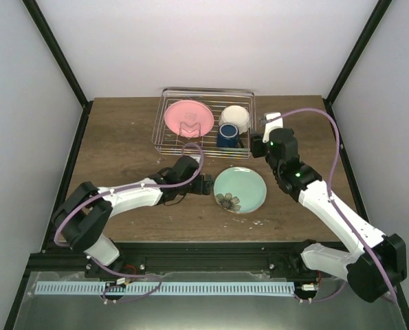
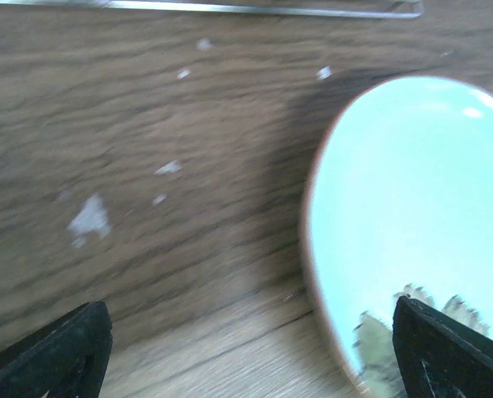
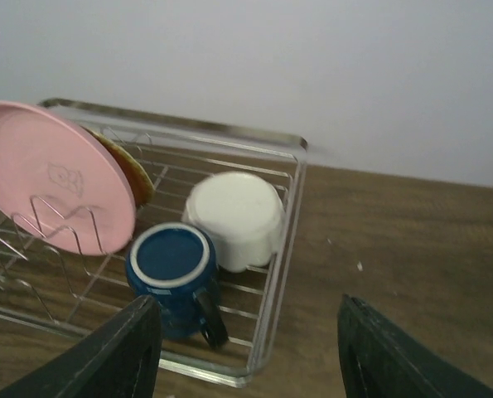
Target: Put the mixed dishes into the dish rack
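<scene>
The silver wire dish rack (image 1: 159, 132) stands at the back. In it the pink plate (image 1: 188, 117) stands upright in the prongs, and the white bowl (image 1: 235, 117) and dark blue mug (image 1: 228, 135) sit upside down. The mint-green plate (image 1: 239, 190) with its flower mark lies flat on the table in front. My left gripper (image 1: 205, 184) is open at the plate's left rim (image 2: 412, 207), one finger (image 2: 453, 348) over the flower mark. My right gripper (image 1: 258, 143) is open and empty beside the rack's right side (image 3: 283, 240). A yellowish plate edge (image 3: 128, 172) shows behind the pink plate (image 3: 55, 174).
The rack's front wire (image 2: 271, 8) crosses the top of the left wrist view. The mug (image 3: 170, 265) and bowl (image 3: 234, 215) fill the rack's right end. Bare wood table (image 1: 122, 144) lies left of the rack. Black frame posts and white walls enclose the table.
</scene>
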Tool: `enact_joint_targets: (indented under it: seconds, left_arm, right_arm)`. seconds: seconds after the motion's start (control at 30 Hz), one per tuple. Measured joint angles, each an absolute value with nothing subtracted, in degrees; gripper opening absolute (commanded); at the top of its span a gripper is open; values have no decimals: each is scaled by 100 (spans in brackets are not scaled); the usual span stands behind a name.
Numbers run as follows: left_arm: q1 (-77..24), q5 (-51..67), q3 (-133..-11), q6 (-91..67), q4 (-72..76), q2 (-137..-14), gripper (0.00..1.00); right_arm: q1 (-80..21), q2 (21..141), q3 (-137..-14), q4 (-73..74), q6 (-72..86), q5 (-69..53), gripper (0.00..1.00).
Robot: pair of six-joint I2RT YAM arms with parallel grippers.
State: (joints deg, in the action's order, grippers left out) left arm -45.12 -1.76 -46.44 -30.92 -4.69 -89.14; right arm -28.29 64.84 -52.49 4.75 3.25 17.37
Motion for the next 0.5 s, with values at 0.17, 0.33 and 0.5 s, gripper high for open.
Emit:
enact_joint_targets:
  seconds: [0.17,0.33,0.5]
  left_arm:
    - [-4707,152,-5293,-3175,-126,-9509,84]
    - [-4899,333,-5588,-3280,45,-10075,82]
    - [-4960,373,-5592,-3398,38,-10394,80]
  right_arm:
    - [-2829,6147,-4952,1048,550,2047,59]
    - [-2829,6139,-4932,1339,593,2150,59]
    - [-2829,6136,-4932,1435,626,2154,59]
